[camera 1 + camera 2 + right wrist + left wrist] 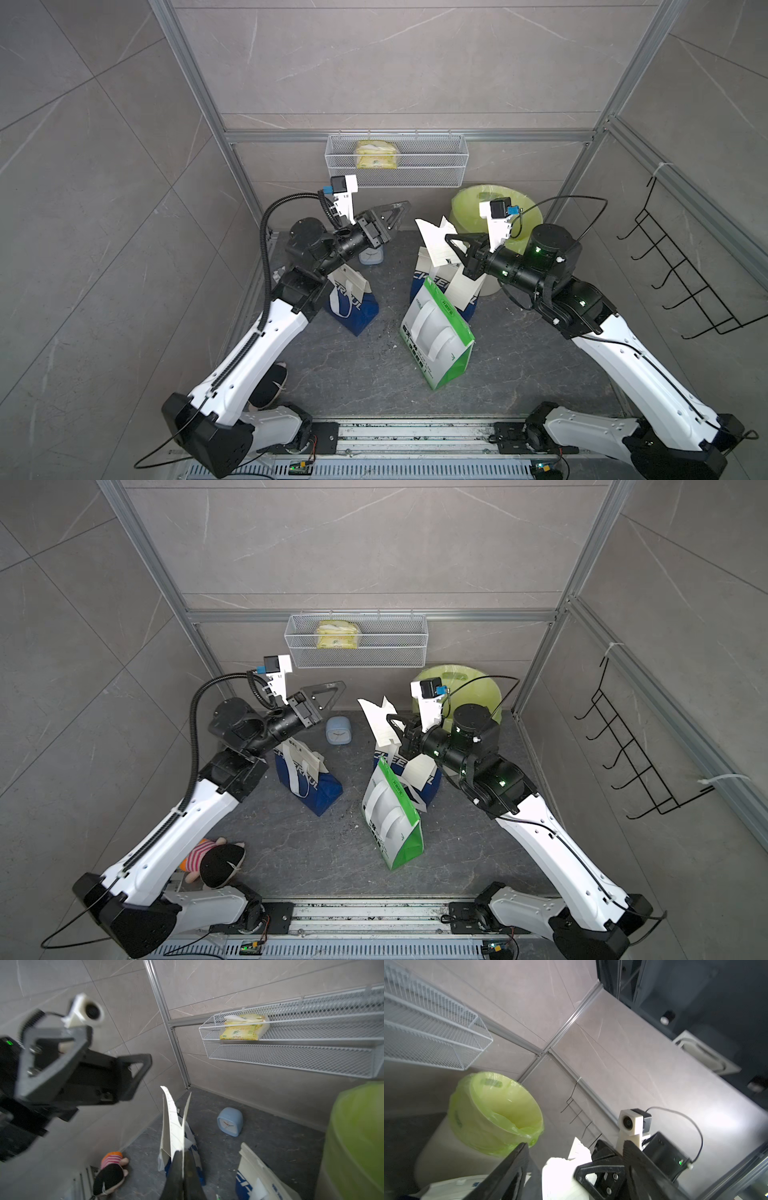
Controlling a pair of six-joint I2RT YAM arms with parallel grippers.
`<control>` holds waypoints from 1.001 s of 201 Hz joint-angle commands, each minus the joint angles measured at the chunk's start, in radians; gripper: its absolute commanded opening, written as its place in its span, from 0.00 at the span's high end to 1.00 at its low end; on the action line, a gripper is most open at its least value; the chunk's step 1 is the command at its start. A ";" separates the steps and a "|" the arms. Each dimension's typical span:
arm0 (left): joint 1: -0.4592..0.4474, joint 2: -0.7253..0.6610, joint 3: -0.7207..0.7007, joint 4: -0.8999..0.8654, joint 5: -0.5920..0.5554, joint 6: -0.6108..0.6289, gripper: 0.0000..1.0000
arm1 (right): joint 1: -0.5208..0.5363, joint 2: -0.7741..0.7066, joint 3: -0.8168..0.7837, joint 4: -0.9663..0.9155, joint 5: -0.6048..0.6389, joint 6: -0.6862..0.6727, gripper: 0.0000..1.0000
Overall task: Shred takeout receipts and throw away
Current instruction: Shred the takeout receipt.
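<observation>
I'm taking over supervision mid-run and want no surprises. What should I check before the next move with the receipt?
1. Right gripper shut on the receipt: ok.
2. Left gripper open, clear of the receipt: ok.
3. Bin mouth open, green liner in place: ok.
4. Receipt held over the bin: not ok, it is beside it.
5. Receipt torn fully apart: cannot tell.

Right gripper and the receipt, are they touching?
Touching. In the right wrist view the right gripper is shut on the receipt, paper pinched between its jaws.
</observation>
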 commanded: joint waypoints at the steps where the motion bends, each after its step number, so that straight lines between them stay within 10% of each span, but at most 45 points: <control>1: -0.020 -0.047 0.097 -0.456 0.130 0.635 0.24 | 0.000 -0.025 0.042 -0.122 -0.041 -0.350 1.00; 75: -0.112 0.047 0.217 -0.683 0.244 1.161 0.28 | 0.000 -0.022 0.115 -0.244 -0.227 -0.710 1.00; 201: -0.156 0.158 0.355 -0.725 0.330 1.145 0.68 | 0.001 -0.060 0.100 -0.263 -0.316 -0.862 1.00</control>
